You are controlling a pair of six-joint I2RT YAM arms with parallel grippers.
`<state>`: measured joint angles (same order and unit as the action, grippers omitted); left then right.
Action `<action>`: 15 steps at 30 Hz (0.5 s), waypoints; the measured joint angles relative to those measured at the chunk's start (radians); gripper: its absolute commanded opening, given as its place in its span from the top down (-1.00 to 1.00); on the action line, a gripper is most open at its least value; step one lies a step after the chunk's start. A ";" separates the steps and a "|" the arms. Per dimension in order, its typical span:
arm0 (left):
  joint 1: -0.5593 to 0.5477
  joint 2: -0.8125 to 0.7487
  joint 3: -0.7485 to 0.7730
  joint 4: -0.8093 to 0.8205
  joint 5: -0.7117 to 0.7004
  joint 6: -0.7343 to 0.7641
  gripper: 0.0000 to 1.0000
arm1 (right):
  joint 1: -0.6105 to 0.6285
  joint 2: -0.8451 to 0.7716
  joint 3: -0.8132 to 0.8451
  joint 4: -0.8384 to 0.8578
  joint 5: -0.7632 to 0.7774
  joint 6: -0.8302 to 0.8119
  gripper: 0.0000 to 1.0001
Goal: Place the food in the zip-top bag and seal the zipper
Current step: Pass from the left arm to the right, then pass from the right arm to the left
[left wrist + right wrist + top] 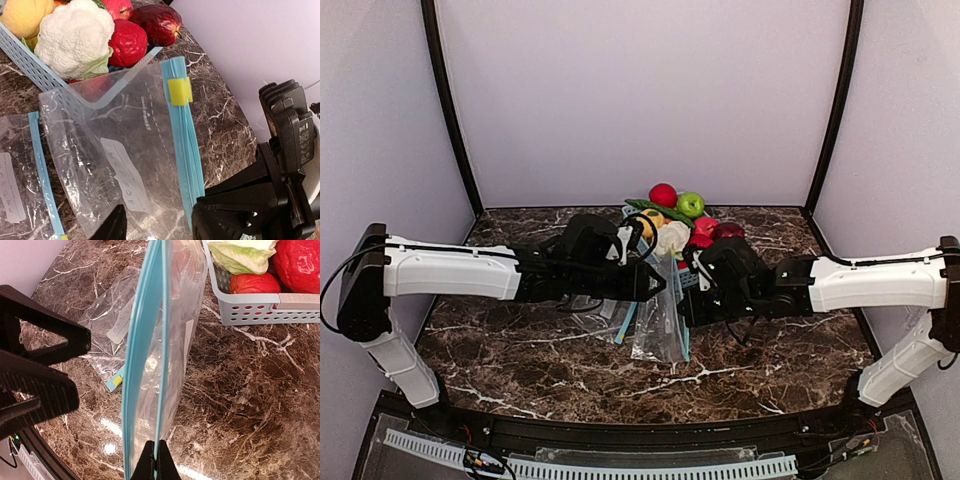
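Toy food [129, 42] in the basket [30, 65], zip-top bag [125, 150] beside it
A white cauliflower [75, 37] and red and yellow fruits lie piled in the blue basket. The clear bag, with a blue zipper [187, 150] and yellow slider [179, 91], stands up just beside the basket.

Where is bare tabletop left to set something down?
Free marble: the front strip between the arm bases and the held bag, and both rear corners beside the basket. Crowded: the centre, where left gripper, right gripper, bag and basket meet.

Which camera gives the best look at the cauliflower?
The left wrist view: the cauliflower fills the corner, florets and leaves clear. The right wrist shows only its pale green leaves; the top view shows a small white blob.
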<state>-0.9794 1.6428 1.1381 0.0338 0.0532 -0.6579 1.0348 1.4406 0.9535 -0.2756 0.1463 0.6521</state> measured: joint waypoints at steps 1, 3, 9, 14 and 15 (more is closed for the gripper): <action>-0.001 0.005 0.002 0.006 0.006 -0.002 -0.08 | 0.000 0.000 0.001 0.001 0.004 0.000 1.00; -0.003 0.016 0.008 0.015 0.017 -0.001 -0.24 | 0.002 0.000 0.003 0.003 0.008 0.000 1.00; -0.011 0.047 0.019 0.021 0.037 -0.010 -0.53 | 0.008 0.003 0.016 0.006 0.013 -0.003 1.00; -0.014 0.056 0.030 0.024 0.035 -0.008 -0.59 | 0.013 0.010 0.025 0.010 0.014 -0.007 1.00; -0.014 0.061 0.037 0.022 0.032 -0.008 -0.58 | 0.014 0.011 0.026 0.010 0.015 -0.008 1.00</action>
<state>-0.9932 1.7035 1.1755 0.0559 0.0856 -0.6655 1.0485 1.4521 0.9798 -0.2661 0.1612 0.6445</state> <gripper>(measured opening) 0.791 0.005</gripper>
